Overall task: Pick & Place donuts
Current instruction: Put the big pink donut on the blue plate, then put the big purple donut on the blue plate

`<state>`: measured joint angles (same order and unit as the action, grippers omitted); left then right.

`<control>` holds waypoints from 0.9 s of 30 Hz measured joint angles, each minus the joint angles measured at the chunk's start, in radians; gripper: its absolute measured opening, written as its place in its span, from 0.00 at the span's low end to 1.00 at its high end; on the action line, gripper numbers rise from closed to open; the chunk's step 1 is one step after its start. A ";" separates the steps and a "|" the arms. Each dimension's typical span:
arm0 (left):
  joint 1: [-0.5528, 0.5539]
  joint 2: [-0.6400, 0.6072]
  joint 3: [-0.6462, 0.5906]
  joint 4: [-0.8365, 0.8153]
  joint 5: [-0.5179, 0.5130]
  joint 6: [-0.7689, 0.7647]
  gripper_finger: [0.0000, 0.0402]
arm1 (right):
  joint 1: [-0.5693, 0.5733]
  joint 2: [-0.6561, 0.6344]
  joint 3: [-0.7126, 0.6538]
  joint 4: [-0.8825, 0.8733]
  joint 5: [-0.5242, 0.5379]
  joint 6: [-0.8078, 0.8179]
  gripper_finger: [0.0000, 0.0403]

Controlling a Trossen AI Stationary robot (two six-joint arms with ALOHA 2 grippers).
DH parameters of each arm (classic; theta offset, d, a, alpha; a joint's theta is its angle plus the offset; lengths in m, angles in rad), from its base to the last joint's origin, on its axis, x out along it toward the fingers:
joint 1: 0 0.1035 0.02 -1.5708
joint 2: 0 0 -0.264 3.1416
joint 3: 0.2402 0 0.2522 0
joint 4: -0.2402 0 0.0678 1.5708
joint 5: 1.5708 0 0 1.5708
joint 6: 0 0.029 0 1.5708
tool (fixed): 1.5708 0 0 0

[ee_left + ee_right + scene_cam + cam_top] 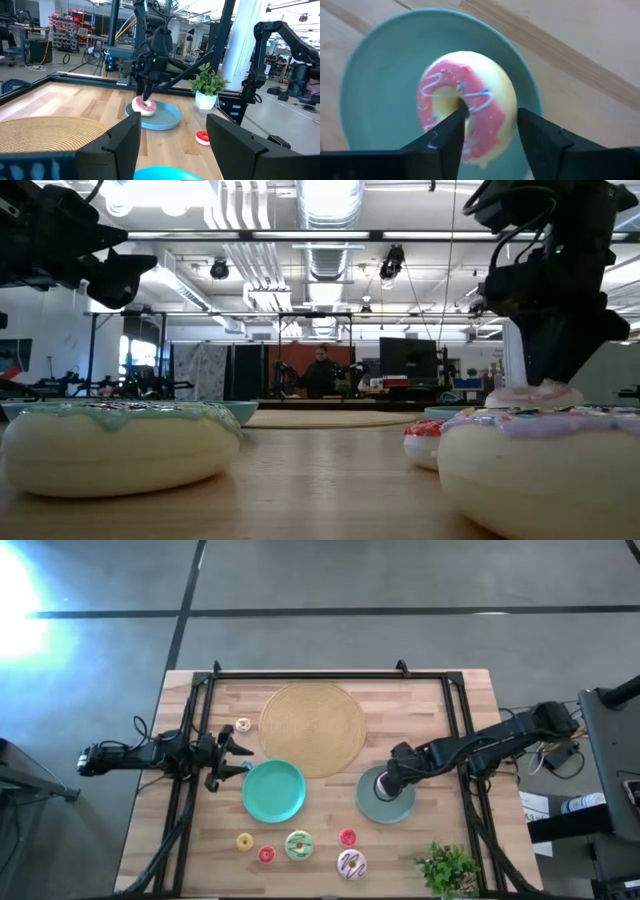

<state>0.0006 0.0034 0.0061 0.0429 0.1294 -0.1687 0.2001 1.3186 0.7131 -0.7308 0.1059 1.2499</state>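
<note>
A pink-iced donut (465,100) is over the grey-green plate (400,808) at the table's right, and my right gripper (384,783) is shut on it from above; it also shows in the left wrist view (144,106). My left gripper (235,755) is open and empty, just left of the teal plate (273,790). A small cream donut (242,726) lies on the table beyond the left gripper. Yellow (244,841), red (266,855), green (298,844), red (347,837) and white-pink (351,863) donuts lie flat on the table near its front edge. My right gripper holds the donut's ring wall (495,107) on one side of the hole. One finger (455,125) is in the centre hole and the other (532,130) is outside the rim. The fingers point down from above. The donut sits tilted, low over the plate; whether it touches the plate I cannot tell.
A large tan woven disc (312,728) lies at the far middle of the table. A small potted plant (447,868) stands at the near right corner. Black frame rails (190,790) run along the table's left, right and far sides. A person stands far behind the table.
</note>
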 joint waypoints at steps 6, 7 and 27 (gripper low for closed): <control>0.000 0.000 0.000 0.000 0.000 0.000 0.50 | 0.028 -0.004 0.054 -0.105 0.056 -0.139 0.50; 0.000 0.000 0.000 0.000 0.000 0.000 0.50 | 0.038 -0.006 0.072 -0.095 0.066 -0.184 0.50; 0.000 0.000 0.000 0.000 0.000 0.000 0.50 | 0.129 0.245 0.264 0.311 -0.106 -0.413 0.50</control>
<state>0.0002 0.0034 0.0059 0.0429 0.1295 -0.1686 0.3291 1.5634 0.9774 -0.4193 0.0002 0.8372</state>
